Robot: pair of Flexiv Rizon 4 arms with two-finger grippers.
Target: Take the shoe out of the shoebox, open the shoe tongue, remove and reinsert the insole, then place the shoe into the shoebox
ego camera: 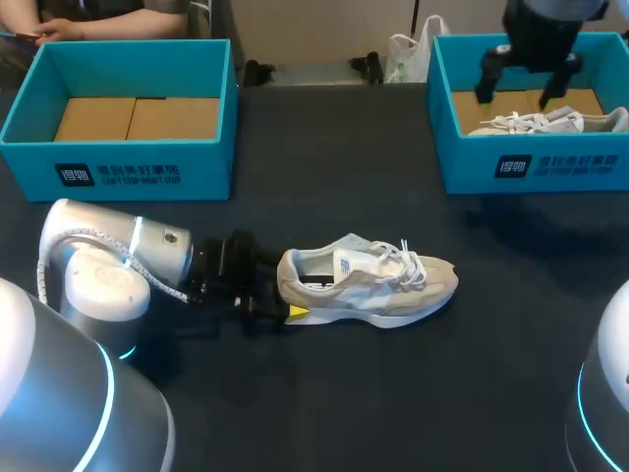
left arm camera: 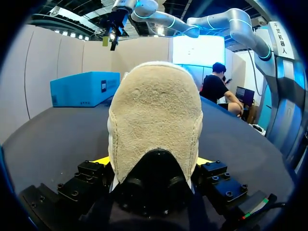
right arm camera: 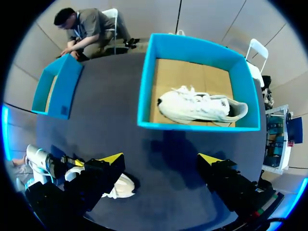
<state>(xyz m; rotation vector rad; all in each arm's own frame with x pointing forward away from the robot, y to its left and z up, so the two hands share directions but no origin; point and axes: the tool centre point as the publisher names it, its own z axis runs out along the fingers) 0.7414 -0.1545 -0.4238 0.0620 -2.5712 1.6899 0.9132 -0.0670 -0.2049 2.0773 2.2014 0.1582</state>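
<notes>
The left claw (left arm camera: 154, 161) is clamping the heel of the beige shoe (ego camera: 373, 285), which is lying toe-away on the bench (ego camera: 344, 393). The right claw (right arm camera: 161, 161) is hovering, fingers spread, above the shoebox (right arm camera: 192, 126).

Dark matte table (ego camera: 334, 393), faint shadows at far right.

A robotics lab: left arm (ego camera: 108, 261) and right arm (ego camera: 539, 28) over a dark table (ego camera: 334, 167), teal shoebox (ego camera: 128, 167) at ten o'clock, another shoebox (ego camera: 550, 167) at two.
</notes>
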